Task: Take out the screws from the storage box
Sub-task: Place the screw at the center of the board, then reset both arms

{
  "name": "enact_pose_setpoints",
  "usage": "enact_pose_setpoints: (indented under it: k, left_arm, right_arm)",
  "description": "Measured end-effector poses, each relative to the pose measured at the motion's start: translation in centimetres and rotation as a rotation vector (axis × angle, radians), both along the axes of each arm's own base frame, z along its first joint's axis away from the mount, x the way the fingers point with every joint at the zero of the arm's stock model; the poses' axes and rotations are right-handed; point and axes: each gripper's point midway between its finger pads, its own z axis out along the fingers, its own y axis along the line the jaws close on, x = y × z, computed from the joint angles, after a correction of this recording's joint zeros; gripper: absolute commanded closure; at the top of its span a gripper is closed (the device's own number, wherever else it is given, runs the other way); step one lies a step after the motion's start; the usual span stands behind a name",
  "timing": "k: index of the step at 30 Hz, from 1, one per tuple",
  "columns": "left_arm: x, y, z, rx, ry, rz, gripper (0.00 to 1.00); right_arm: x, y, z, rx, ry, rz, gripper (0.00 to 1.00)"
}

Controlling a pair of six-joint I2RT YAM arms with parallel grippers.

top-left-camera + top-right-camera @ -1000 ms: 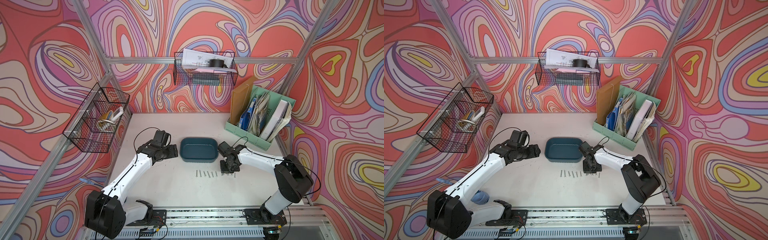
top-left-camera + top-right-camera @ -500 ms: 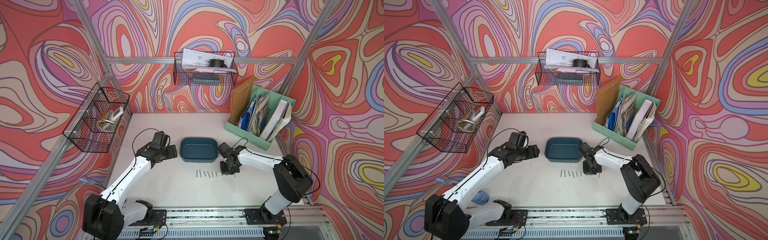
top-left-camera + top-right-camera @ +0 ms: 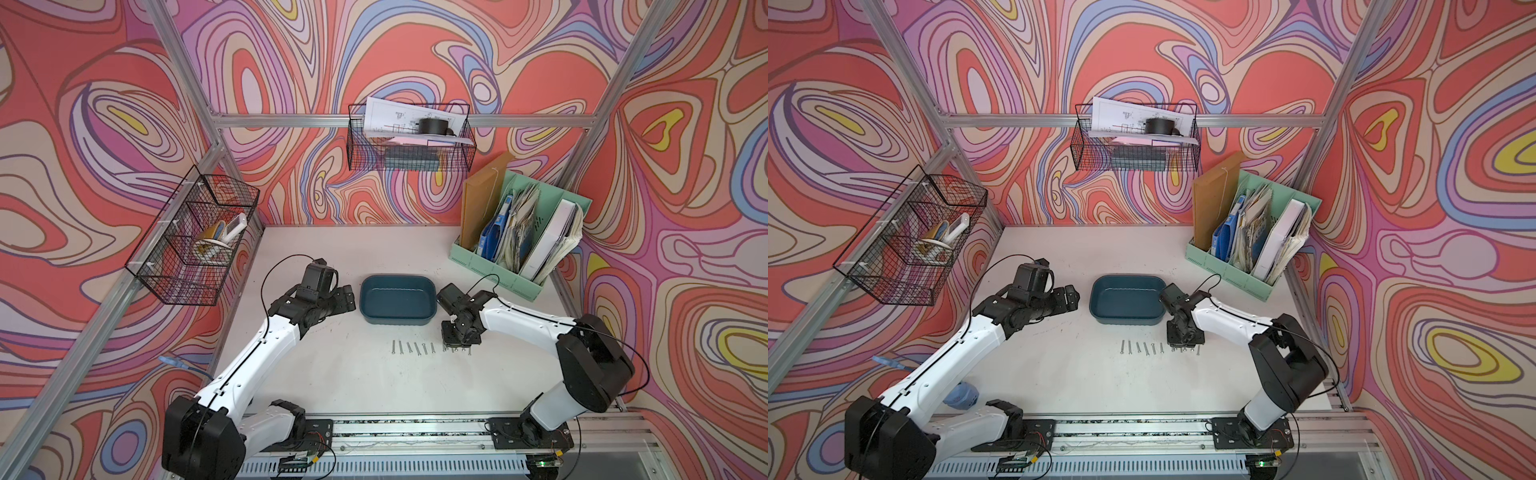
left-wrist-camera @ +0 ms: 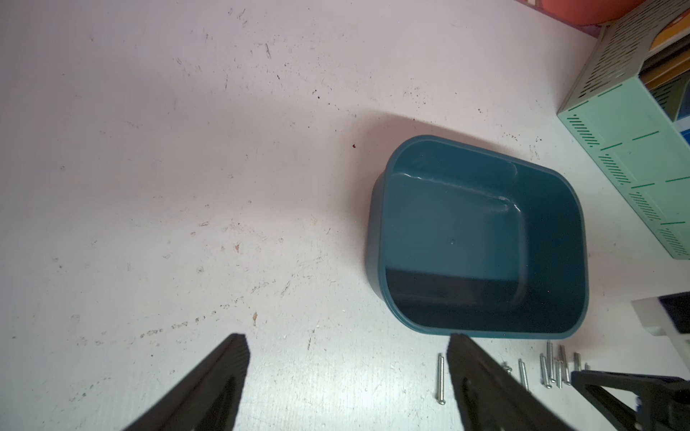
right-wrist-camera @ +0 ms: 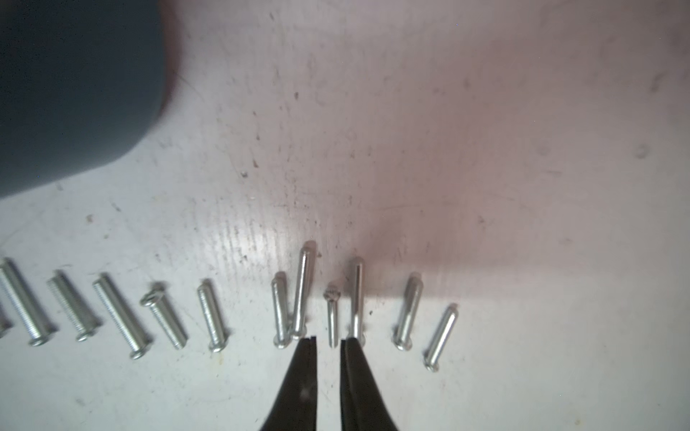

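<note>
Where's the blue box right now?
In both top views the blue box sits centrally, empty; the left pincer is off its left end, and the right pincer is over the row of screws just in front.

Teal storage box (image 3: 398,297) upright, empty, mid-worktop. Silver screws (image 5: 301,291) lie flat in a loose row between box and worktop's front edge.

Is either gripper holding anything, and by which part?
Nothing: left gripper is open and empty; right gripper straddles a thin silver screw without pinching it.

The table (image 3: 353,386) lies open in front; screws (image 3: 409,348) lie just before the storage box (image 3: 395,322).
</note>
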Motion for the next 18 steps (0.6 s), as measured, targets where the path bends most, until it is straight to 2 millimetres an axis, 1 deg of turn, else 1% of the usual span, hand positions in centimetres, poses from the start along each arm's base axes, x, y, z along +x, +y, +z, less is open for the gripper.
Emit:
enact_pose_setpoints:
  k: [2,5,7,9,10,11,13,15,16,18]
  left_arm:
    - [0.3,0.1,0.7,-0.006,-0.031,0.016,0.02]
    - [1.1,0.4,2.0,-0.024,-0.103,0.05,0.02]
    - [1.6,0.6,2.8,-0.033,-0.161,0.07,0.02]
    - [2.1,0.9,3.2,-0.037,-0.22,0.088,0.02]
    - [2.3,1.0,3.4,-0.036,-0.25,0.096,0.02]
    - [2.6,1.1,3.4,-0.034,-0.276,0.098,0.01]
    - [3.0,1.3,3.4,-0.012,-0.326,0.093,0.02]
    - [3.4,1.8,3.4,0.03,-0.36,0.097,0.01]
    - [3.7,2.2,3.6,0.063,-0.381,0.101,0.01]
    - [4.3,3.0,4.1,0.139,-0.429,0.104,0.01]
  right_arm:
    - [1.3,0.6,2.8,0.031,-0.075,0.0,0.74]
    - [4.1,1.5,8.1,0.082,-0.237,-0.003,0.6]
    - [5.8,1.7,11.6,0.101,-0.35,-0.015,0.47]
    - [7.3,1.5,14.6,0.105,-0.456,-0.034,0.31]
    - [8.0,1.2,16.0,0.106,-0.515,-0.054,0.24]
    - [8.4,0.9,17.1,0.105,-0.562,-0.071,0.03]
    - [9.4,0.0,19.5,0.119,-0.688,-0.126,0.02]
    - [9.9,-0.9,21.3,0.143,-0.823,-0.175,0.02]
    - [10.1,-1.5,22.0,0.154,-0.899,-0.198,0.02]
    - [10.3,-2.7,22.3,0.145,-1.038,-0.226,0.02]
